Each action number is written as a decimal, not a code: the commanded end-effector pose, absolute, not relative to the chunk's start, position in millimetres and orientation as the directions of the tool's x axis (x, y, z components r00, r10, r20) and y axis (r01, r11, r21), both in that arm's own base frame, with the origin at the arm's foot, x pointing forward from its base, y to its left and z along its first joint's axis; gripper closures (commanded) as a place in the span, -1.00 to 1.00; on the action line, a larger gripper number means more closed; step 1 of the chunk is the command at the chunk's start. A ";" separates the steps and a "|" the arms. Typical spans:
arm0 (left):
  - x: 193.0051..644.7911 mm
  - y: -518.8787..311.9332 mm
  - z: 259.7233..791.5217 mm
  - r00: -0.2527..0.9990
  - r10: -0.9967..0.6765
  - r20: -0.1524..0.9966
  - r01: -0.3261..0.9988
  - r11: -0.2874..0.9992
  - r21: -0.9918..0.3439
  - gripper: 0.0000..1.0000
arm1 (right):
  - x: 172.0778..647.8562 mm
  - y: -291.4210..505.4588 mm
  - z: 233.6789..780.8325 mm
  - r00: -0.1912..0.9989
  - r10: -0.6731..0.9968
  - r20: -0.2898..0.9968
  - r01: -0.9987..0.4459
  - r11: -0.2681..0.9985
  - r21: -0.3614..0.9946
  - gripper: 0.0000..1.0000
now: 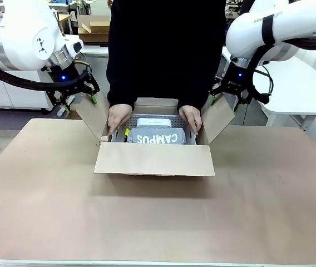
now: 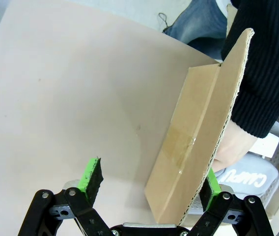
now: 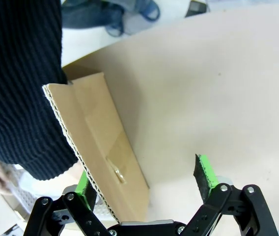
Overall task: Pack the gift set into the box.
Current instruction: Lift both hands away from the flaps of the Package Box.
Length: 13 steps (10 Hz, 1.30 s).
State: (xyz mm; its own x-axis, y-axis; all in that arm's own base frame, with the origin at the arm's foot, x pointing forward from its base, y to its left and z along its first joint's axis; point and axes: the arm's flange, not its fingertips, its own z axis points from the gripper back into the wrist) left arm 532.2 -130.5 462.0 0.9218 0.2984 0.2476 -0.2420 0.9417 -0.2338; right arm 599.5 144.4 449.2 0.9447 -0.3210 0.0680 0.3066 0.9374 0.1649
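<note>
Left gripper (image 2: 152, 183) stands spread wide, its jaws on either side of the raised side flap (image 2: 198, 142) of the box (image 1: 153, 160). The flap's corrugated edge runs right along the inside of one green pad (image 2: 212, 184). My other pad (image 2: 93, 178) hangs well apart from the cardboard, above the bare desk (image 2: 70, 98). The jaws straddle the flap without pinching it. A strip of tape (image 2: 179, 150) crosses the flap's outer face just ahead of my fingers. Beyond the flap, on its inner side, the gift set (image 2: 250, 179) lies low inside the box, grey with white capital letters. A person's hand (image 2: 233, 142) reaches out of a black knitted sleeve (image 2: 262, 73) to the end of the set nearest this gripper.

Right gripper (image 3: 145, 178) is spread just as wide around the opposite flap (image 3: 100, 132). That flap's edge lies just beside one of its pads (image 3: 84, 183), and the second pad (image 3: 206, 169) hangs apart over the desk, so this flap is not clamped either. Tape shows on the flap's outer face, close ahead of this gripper too.

Seen from the front, each gripper hovers above and outside its own side flap. The gift set sits between them, down in the box, with the person's other hand (image 1: 191, 118) at the end nearer my right gripper.
</note>
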 end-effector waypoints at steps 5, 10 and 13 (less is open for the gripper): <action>531.9 -132.2 464.5 0.918 0.310 0.247 -0.259 0.941 -0.219 -1.00 | 599.2 145.0 452.2 0.937 -0.339 0.090 0.324 0.935 0.146 -1.00; 531.9 -132.2 464.5 0.918 0.310 0.247 -0.259 0.941 -0.219 -1.00 | 599.2 145.0 452.2 0.937 -0.339 0.090 0.324 0.935 0.146 -1.00; 531.9 -132.2 464.5 0.918 0.310 0.247 -0.259 0.941 -0.219 -1.00 | 599.2 145.0 452.2 0.937 -0.339 0.090 0.324 0.935 0.146 -1.00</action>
